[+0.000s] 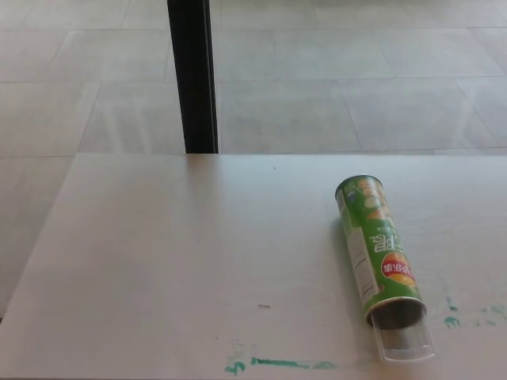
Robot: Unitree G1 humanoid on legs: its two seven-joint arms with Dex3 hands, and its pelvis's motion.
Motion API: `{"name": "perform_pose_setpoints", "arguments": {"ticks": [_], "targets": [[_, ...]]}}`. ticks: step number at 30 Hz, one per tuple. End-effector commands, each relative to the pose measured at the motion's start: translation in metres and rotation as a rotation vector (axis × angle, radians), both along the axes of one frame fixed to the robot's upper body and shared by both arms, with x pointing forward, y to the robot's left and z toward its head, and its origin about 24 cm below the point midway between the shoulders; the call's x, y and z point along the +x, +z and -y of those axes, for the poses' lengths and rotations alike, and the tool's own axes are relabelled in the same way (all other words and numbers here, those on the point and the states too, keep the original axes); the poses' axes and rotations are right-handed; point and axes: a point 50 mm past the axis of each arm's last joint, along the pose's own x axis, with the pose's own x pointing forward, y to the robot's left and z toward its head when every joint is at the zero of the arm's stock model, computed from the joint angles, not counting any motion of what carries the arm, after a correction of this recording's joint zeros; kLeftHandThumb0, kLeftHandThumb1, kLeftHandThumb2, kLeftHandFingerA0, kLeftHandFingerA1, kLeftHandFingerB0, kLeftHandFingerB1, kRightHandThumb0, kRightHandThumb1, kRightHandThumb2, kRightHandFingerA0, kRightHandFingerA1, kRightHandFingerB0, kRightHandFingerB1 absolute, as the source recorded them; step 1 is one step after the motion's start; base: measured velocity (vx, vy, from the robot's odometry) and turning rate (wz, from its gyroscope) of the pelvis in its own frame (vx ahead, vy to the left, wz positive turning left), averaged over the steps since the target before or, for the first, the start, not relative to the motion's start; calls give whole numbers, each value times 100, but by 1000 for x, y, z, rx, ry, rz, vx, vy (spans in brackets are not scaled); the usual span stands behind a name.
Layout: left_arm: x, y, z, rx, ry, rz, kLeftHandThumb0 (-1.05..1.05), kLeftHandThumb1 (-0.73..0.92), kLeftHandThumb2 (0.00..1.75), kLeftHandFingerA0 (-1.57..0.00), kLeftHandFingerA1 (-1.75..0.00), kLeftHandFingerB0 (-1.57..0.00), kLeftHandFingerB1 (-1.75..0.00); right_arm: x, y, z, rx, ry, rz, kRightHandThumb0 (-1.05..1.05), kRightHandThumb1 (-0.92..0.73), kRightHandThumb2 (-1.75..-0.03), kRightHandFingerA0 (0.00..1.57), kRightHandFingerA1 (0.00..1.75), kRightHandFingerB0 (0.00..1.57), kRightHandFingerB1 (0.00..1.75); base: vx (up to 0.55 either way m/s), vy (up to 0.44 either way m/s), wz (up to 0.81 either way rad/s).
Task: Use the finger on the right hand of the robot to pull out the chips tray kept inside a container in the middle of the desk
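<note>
No fingers show anywhere in the frame, so whether either hand has them apart or together cannot be told; both arms are out of view. The thing they must reach is the clear chips tray, whose near end sticks a little way out of the open mouth of the green container at the lower right of the picture. The container lies on its side on the pale desk, its closed end pointing toward the middle of the frame and its mouth toward the bottom edge. The tray looks like thin transparent plastic: probably very light, springy, smooth and easy to crack or bend if pinched hard. Its exposed lip is the natural hold, and one right-hand finger hooked over or inside that rim should be enough to draw it along the tube's axis. The container itself is likely light card with a glossy wrap, and being round it may roll or slide along with the tray rather than let it go, so a pull in line with the tube seems safest. Green marks stain the desk near the bottom edge, and a dark post stands beyond the desk at upper left.
</note>
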Motion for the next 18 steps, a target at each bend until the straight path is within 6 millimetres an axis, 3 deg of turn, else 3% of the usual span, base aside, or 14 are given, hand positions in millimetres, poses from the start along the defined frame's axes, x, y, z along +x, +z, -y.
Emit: {"name": "perform_pose_setpoints", "arguments": {"ticks": [1,4,6,7,9,11,12,13,18], "targets": [[-2,3,-4,-39,13,4,-49,72,60,-57,-64,-64,-63,4,18,12,-46,-13,92,-21,-64,-61,67,91,30,39,0,0,0],[-2,3,-4,-33,11,-3,-49,71,61,-61,-66,-64,-64,18,40,22,-95,-42,244,-19,-65,-61,66,93,29,37,0,0,0],[-1,3,-4,-35,7,-7,-49,72,62,-58,-65,-60,-58,37,70,19,-201,7,371,-14,-63,-58,67,109,29,36,0,0,0],[-1,3,-4,-26,-1,-6,-49,72,61,-59,-63,-60,-56,54,94,14,-252,57,474,-11,-45,-90,73,93,17,51,0,0,0],[-1,3,-4,-28,-5,-7,-49,72,61,-59,-64,-64,-61,71,118,10,-300,128,558,-11,-44,-89,75,92,15,51,0,0,0],[1,3,-3,-27,-11,-8,-49,72,61,-59,-64,-64,-61,75,126,9,-313,142,582,-11,-44,-89,75,92,15,51,0,0,0],[1,2,-3,-45,18,5,-47,72,61,-56,-64,-59,-58,91,150,-1,-337,201,671,-13,-42,-88,77,92,17,51,0,0,0],[2,3,-3,-34,4,0,-48,72,61,-60,-67,-65,-65,100,160,-5,-367,234,696,-12,-41,-88,79,93,17,51,0,0,0],[0,3,-4,-18,-11,-20,-50,72,62,-59,-63,-70,-69,118,187,-26,-389,358,776,-12,-40,-87,80,95,18,52,0,0,0]]}}
